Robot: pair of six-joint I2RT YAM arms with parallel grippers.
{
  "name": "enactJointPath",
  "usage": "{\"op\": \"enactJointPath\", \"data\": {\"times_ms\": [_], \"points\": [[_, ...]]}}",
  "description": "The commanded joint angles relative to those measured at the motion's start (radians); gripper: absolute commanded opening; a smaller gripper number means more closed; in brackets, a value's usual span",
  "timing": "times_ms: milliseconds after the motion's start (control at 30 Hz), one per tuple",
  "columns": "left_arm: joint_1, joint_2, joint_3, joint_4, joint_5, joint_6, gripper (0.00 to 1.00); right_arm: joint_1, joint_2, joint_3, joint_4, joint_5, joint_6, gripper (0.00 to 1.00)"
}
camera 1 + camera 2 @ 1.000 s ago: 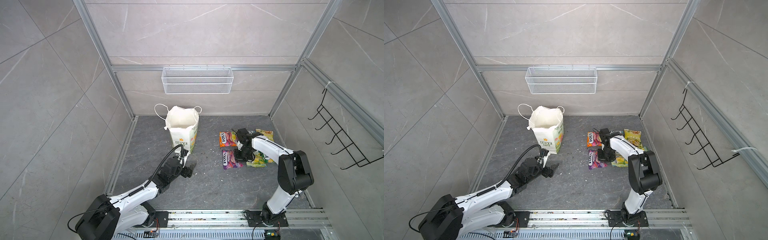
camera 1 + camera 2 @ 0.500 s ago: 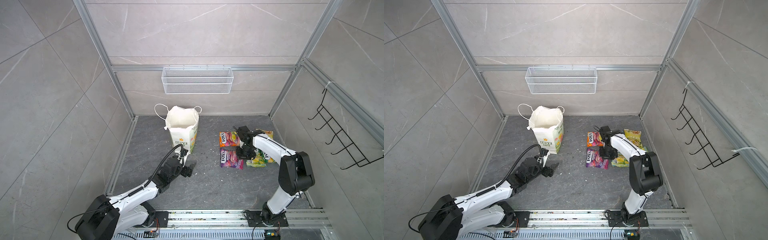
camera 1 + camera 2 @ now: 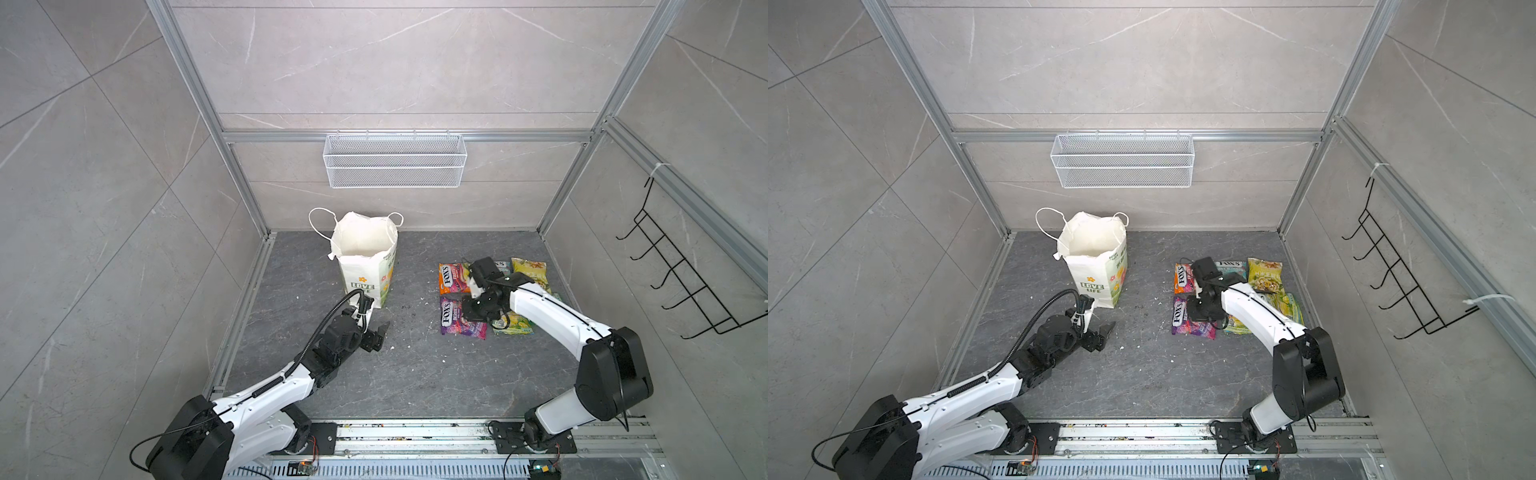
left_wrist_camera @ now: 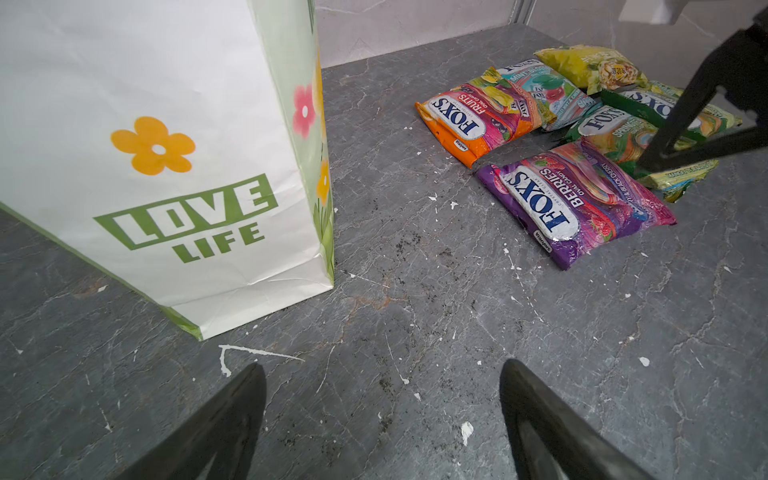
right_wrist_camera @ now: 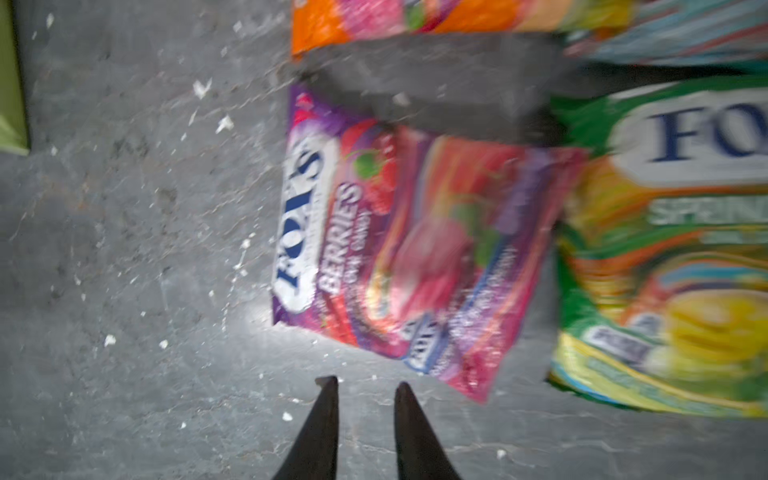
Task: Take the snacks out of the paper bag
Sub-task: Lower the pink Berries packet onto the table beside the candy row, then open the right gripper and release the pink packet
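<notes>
The white paper bag (image 3: pixel 365 266) (image 3: pixel 1096 266) (image 4: pixel 166 166) stands upright and open at the back left of the grey floor. The snacks lie in a cluster at the right. They are an orange-red packet (image 3: pixel 451 276) (image 4: pixel 469 120), a teal one (image 3: pixel 1231 268) (image 4: pixel 540 91), a yellow one (image 3: pixel 530 270) (image 4: pixel 590 66), a purple one (image 3: pixel 457 320) (image 5: pixel 415 249) and two yellow-green ones (image 3: pixel 515 324) (image 5: pixel 673 249). My right gripper (image 3: pixel 471 316) (image 5: pixel 365 384) hovers over the purple packet's edge, jaws slightly apart and empty. My left gripper (image 3: pixel 380 332) (image 4: pixel 382 374) is open and empty, low over the floor just in front of the bag.
A white wire mesh basket (image 3: pixel 395 166) hangs on the back wall. A black hook rack (image 3: pixel 681 282) is fixed to the right wall. Aluminium frame rails (image 3: pixel 249 266) border the floor, which is flecked with white specks. The arm bases sit on a rail (image 3: pixel 415 432) at the front.
The purple packet has settled flat on the floor, free of my right gripper, whose jaws have parted a little. The left arm has not moved.
</notes>
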Motion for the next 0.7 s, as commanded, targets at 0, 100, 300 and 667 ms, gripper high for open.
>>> {"op": "enactJointPath", "data": {"times_ms": [0,100,300,667], "points": [[-0.003,0.018,0.036,0.048,-0.015,0.016,0.89,0.069,0.054,0.010,0.032,-0.014,0.038,0.14],[-0.002,0.027,0.047,0.043,-0.006,0.018,0.89,0.109,0.115,0.001,0.026,0.015,0.057,0.11],[-0.002,0.008,0.043,0.019,-0.020,0.019,0.89,0.113,0.149,-0.023,-0.004,0.083,0.099,0.08],[-0.002,-0.011,0.053,-0.002,-0.031,0.028,0.89,0.016,0.196,-0.062,0.025,0.162,0.124,0.07]]}}
